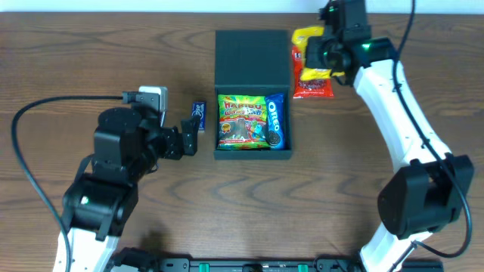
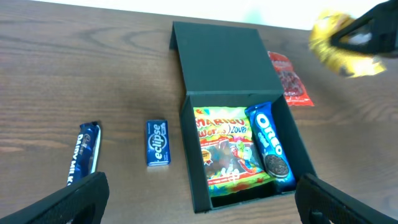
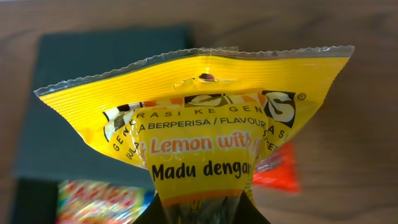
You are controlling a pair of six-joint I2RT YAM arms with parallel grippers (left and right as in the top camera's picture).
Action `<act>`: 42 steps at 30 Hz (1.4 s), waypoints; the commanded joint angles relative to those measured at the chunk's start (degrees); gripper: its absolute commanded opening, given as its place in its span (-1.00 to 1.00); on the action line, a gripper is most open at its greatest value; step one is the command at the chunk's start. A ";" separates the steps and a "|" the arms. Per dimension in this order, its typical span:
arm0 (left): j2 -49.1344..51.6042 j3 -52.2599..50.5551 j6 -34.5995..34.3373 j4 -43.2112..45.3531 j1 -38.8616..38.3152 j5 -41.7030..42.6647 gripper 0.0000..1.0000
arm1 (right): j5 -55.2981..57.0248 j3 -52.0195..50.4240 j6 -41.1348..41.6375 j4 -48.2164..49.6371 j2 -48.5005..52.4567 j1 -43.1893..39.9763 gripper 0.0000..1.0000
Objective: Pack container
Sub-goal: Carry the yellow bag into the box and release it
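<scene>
The dark teal-green container (image 1: pixel 253 149) lies open mid-table, its flat lid (image 1: pixel 252 59) folded back. Inside are a Haribo gummy bag (image 1: pixel 242 121) and a blue Oreo pack (image 1: pixel 275 119); both also show in the left wrist view, the bag (image 2: pixel 230 152) and the Oreo pack (image 2: pixel 271 143). My right gripper (image 1: pixel 321 47) is shut on a yellow lemon candy bag (image 3: pixel 205 124) and holds it above the table, right of the lid. My left gripper (image 2: pixel 199 199) is open and empty, left of the container (image 2: pixel 198 155).
A red snack packet (image 1: pixel 314 85) lies under the right gripper, right of the lid. A blue Eclipse mint box (image 2: pixel 157 142) and a Dairy Milk bar (image 2: pixel 85 152) lie left of the container. Black cables trail on both sides.
</scene>
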 commanded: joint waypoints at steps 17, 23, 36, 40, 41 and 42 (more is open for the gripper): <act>-11.04 0.72 1.25 -6.51 0.13 -0.15 0.92 | -6.12 -1.51 -12.39 -3.76 -0.52 19.87 -0.97; -11.04 0.74 1.25 -7.04 0.13 -0.13 0.92 | -5.49 -4.24 -33.83 -3.30 -0.17 20.76 -0.97; -11.04 0.72 1.25 -7.02 0.13 -0.15 0.91 | -6.75 -15.89 -63.47 14.12 2.10 17.70 -0.97; -11.04 0.72 1.22 -7.02 0.13 -0.15 0.91 | -10.49 -15.91 -62.34 14.36 2.69 16.94 0.24; -11.04 0.72 1.25 -7.02 0.13 -0.15 0.91 | -10.45 -15.89 -60.76 14.71 2.69 16.96 0.99; -11.04 0.72 1.25 -7.02 0.13 -0.15 0.91 | -10.43 -15.89 -59.47 14.93 2.69 16.96 0.99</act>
